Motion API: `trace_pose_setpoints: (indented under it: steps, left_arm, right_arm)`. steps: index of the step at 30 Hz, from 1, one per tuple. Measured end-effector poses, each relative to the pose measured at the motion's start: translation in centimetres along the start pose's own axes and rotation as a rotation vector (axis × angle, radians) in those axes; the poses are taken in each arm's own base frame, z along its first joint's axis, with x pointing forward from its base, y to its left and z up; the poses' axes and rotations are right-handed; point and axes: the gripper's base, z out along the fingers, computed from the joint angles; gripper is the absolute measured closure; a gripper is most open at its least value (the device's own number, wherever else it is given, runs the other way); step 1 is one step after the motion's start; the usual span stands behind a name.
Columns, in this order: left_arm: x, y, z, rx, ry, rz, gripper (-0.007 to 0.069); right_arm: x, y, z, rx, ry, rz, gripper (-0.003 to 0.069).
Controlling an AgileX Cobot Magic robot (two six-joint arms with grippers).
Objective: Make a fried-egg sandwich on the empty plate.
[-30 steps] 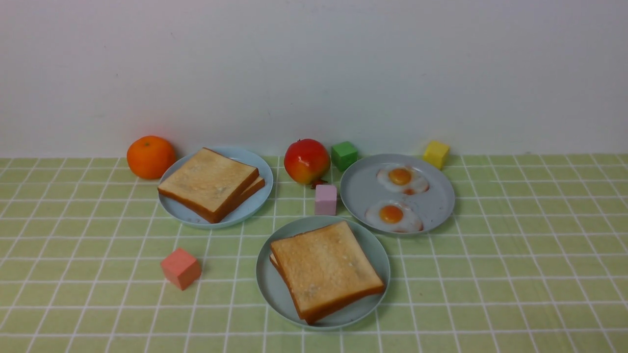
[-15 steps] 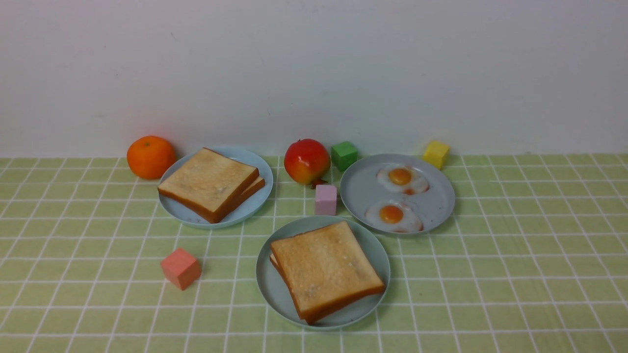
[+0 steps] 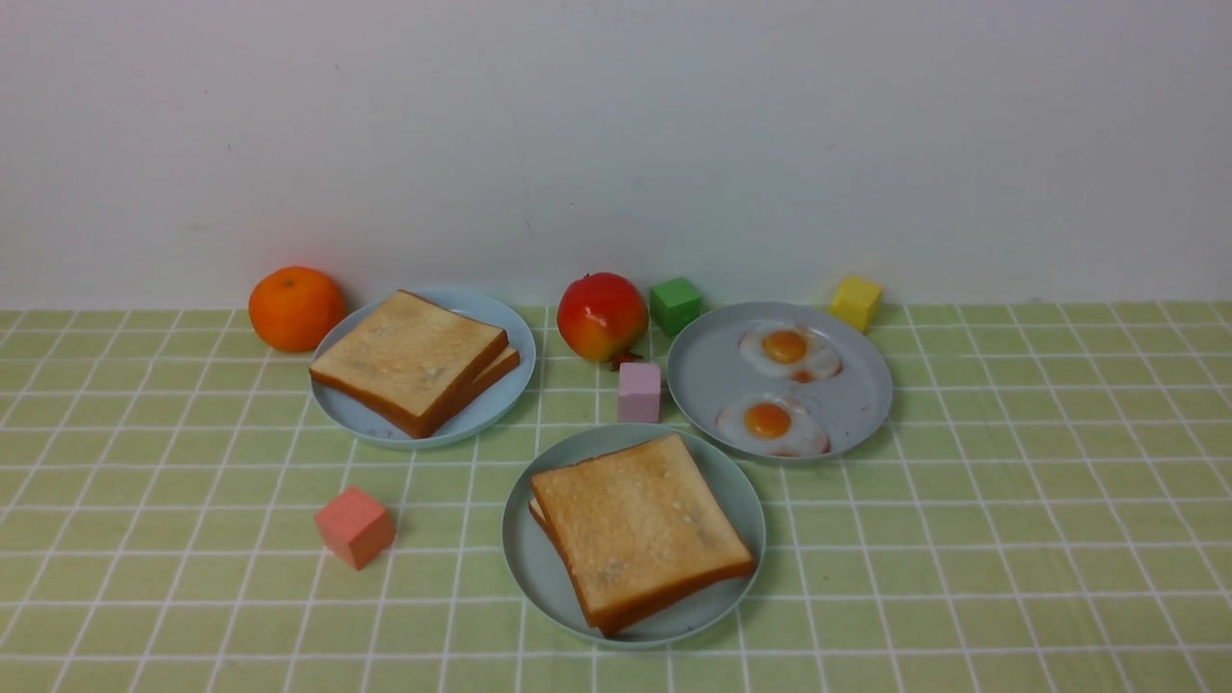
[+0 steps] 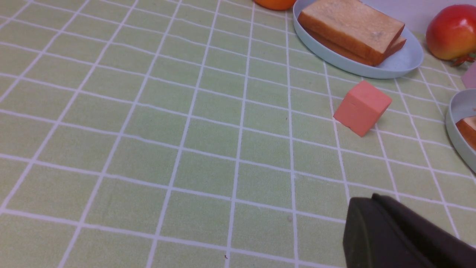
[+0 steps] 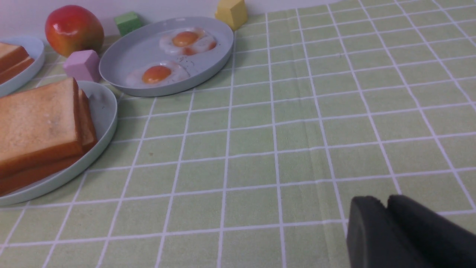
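The fried-egg sandwich point(image 3: 635, 525) shows as two golden toast slices stacked on the pale teal plate point(image 3: 539, 577), near the middle front of the table. What lies between the slices is hidden. The right wrist view shows the sandwich point(image 5: 37, 126) and its plate point(image 5: 106, 111) from the side. Neither gripper appears in the front view. My left gripper point(image 4: 368, 199) hovers over bare cloth, shut and empty, away from the plate point(image 4: 455, 115). My right gripper point(image 5: 386, 203) hangs over cloth to the right of the plate, its tips slightly parted with nothing between them.
A sky-blue plate point(image 3: 500, 395) with two toast slices sits back left; a grey plate point(image 3: 703, 375) with two fried eggs sits back right. An orange point(image 3: 295, 308), an apple point(image 3: 602, 316) and green point(image 3: 675, 305), yellow point(image 3: 856, 302), lilac point(image 3: 639, 392) and salmon point(image 3: 355, 526) cubes surround them.
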Motion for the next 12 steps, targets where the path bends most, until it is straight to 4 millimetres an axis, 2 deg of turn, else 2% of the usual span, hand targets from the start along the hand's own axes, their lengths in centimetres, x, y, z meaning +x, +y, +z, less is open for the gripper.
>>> trace_pose_setpoints:
  steps: [12]
  left_arm:
    - [0.00, 0.00, 0.00, 0.000, 0.000, 0.000, 0.0638]
  right_arm:
    - [0.00, 0.00, 0.00, 0.000, 0.000, 0.000, 0.0550]
